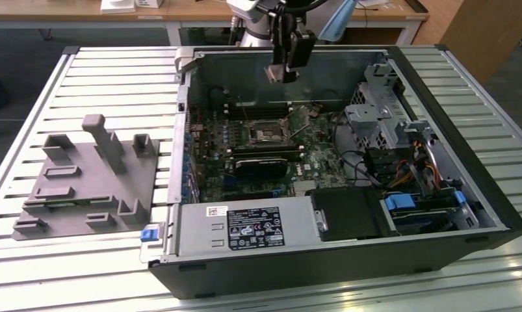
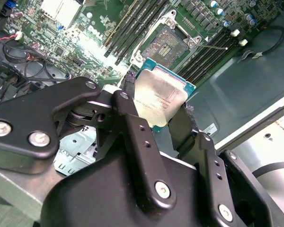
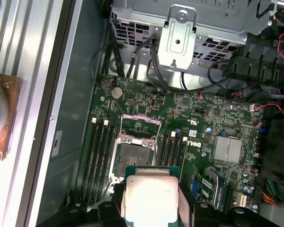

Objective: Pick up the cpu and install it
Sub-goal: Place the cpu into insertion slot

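Clamped the cpu (image 2: 161, 97) by two opposite edges between narrowed fingers (image 2: 132, 127). Held it in the air above the green motherboard (image 3: 203, 118), silvery top turned toward the cameras in both wrist views, close to the dark socket (image 3: 132, 158) but not seated in it. In the exterior view, hung above the open computer case (image 1: 469, 195), well apart from the grey fixture (image 1: 87, 175) with upright posts on the slatted counter (image 1: 35, 84) at the exterior view's left.

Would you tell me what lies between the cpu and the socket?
Nothing; in the first wrist view the gripper holds the cpu clear above the socket.
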`<state>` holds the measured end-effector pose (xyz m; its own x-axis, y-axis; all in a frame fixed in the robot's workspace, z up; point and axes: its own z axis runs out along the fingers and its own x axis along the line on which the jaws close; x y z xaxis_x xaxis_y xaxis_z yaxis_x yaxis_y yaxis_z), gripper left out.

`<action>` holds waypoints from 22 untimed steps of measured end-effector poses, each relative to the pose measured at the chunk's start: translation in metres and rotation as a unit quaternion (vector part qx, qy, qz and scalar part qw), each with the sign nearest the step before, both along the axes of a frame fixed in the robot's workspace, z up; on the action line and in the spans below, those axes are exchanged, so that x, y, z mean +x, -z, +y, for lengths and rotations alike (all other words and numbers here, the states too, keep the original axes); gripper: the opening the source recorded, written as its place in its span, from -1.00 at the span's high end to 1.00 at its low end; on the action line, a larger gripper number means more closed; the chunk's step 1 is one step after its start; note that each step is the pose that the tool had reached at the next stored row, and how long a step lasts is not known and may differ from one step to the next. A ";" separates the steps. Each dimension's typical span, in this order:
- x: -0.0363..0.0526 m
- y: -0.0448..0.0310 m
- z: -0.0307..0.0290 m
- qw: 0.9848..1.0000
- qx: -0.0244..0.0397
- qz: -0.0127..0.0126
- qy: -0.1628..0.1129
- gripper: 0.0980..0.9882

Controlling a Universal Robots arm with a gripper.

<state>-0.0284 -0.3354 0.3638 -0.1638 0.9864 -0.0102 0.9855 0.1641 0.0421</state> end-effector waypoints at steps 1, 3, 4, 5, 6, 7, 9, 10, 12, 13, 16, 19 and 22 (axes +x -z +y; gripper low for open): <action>0.0000 0.0005 0.0000 1.000 0.000 0.000 0.000 0.02; 0.0000 0.0018 0.0000 1.000 0.000 0.000 0.000 0.02; 0.0000 0.0025 0.0000 1.000 0.000 0.000 0.000 0.02; 0.0000 0.0032 0.0000 1.000 0.000 0.000 0.000 0.02; 0.0000 0.0038 0.0000 1.000 0.000 0.000 0.000 0.02; 0.0000 0.0044 0.0000 1.000 0.000 0.000 0.000 0.02; 0.0000 0.0055 0.0000 1.000 0.000 0.000 0.000 0.02; 0.0000 0.0059 0.0000 1.000 0.000 0.000 0.000 0.02; 0.0000 0.0067 0.0000 1.000 -0.002 0.000 0.000 0.02; 0.0000 0.0074 0.0000 1.000 -0.003 0.000 0.000 0.02; -0.0001 0.0112 0.0000 1.000 -0.004 0.000 0.008 0.02; -0.0001 0.0161 0.0000 1.000 -0.004 0.000 0.025 0.02; -0.0002 0.0210 0.0000 0.999 -0.005 0.000 0.033 0.02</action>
<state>-0.0286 -0.3353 0.3428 -0.0975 0.9950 -0.0195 0.9943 0.0982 0.0407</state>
